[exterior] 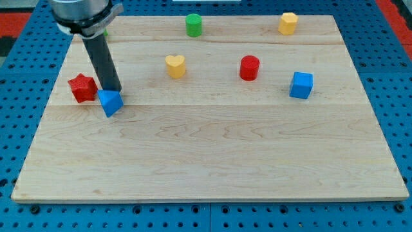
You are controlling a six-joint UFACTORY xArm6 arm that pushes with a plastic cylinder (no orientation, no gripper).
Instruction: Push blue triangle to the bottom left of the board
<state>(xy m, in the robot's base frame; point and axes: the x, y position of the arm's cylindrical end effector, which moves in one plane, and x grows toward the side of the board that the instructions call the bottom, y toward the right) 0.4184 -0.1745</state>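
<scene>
The blue triangle (111,102) lies on the wooden board (212,161) at the view's left, just right of and slightly below the red star (82,87). My tip (113,89) stands right at the triangle's upper edge, touching it from the view's top. The rod leans up to the left from there, and the arm hides the board's top-left corner.
A yellow heart (174,64), a red cylinder (249,67) and a blue cube (300,84) lie across the middle row. A green cylinder (193,24) and a yellow hexagon (288,22) sit near the top edge.
</scene>
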